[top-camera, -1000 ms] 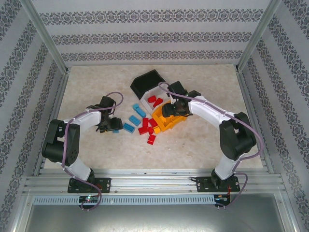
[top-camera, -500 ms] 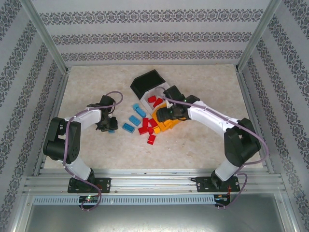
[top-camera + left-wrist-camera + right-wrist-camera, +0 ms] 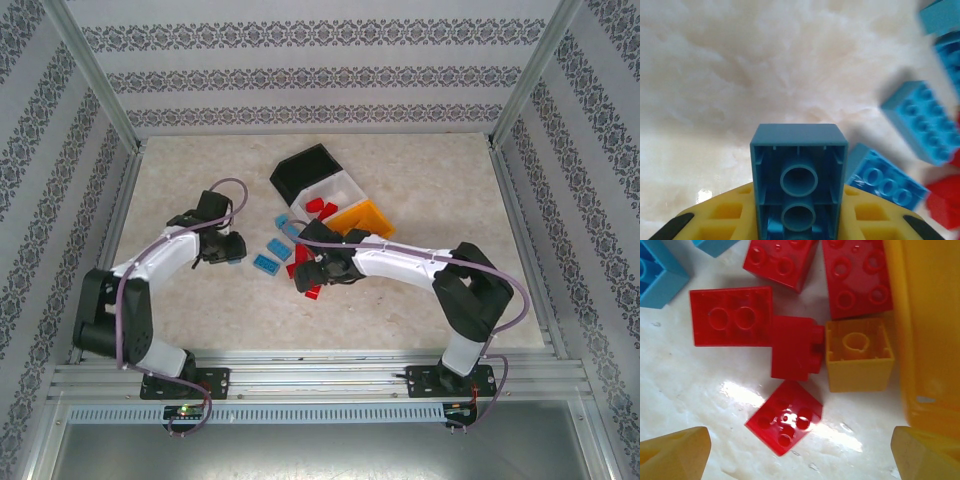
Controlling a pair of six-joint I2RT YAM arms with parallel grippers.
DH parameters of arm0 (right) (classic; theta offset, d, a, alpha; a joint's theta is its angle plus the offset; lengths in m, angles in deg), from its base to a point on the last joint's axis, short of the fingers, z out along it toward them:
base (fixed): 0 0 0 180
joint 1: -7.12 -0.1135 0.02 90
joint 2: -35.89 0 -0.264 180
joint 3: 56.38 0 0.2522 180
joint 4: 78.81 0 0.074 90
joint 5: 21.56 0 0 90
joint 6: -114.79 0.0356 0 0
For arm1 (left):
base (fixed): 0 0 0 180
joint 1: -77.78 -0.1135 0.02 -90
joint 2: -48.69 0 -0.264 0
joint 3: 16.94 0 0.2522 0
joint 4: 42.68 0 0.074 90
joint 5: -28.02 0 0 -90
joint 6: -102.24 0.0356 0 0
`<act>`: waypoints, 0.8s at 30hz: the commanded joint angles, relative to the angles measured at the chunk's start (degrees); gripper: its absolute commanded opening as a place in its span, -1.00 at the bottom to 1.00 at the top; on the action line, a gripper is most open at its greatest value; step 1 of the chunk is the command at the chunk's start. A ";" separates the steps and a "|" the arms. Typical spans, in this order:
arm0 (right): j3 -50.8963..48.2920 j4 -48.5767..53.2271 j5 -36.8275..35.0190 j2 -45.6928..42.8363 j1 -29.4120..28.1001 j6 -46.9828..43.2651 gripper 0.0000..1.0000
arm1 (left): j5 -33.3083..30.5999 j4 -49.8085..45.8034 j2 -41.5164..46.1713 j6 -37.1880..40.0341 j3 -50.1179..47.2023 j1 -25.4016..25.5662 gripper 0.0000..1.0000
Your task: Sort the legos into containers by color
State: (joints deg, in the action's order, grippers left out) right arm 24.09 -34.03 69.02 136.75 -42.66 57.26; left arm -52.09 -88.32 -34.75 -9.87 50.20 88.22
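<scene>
Legos, red, in white bin, left pincer clamping blue lego, right pincer spread.

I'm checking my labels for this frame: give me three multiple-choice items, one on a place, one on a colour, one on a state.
1. The yellow brick lies: A on a blue brick; B on the table beside the orange-yellow bin; C in a gripper.
2. The left gripper holds a brick coloured: A red; B yellow; C blue.
3. The right gripper is: A open above red bricks; B shut on a brick; C shut, empty.
B: it sits on table next to the bin's wall. C: blue underside between the fingers. A: fingertips wide apart, nothing between.
</scene>
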 commanded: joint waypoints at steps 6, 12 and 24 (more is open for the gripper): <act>1.77 -2.60 -0.37 6.04 -0.65 3.47 0.64 | 2.79 -5.29 9.57 -0.81 2.01 0.09 -0.60; 2.28 -2.99 -0.58 8.07 -1.69 4.26 0.55 | 3.41 -5.87 12.27 -1.29 3.86 0.09 -0.59; -1.92 -4.92 -0.29 7.11 -1.56 4.89 0.01 | 5.61 -5.47 8.49 -1.97 8.31 0.10 -0.59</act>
State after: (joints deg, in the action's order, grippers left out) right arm 24.40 -37.92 66.66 143.70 -43.99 61.52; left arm -47.53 -92.73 -25.63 -10.79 57.07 88.22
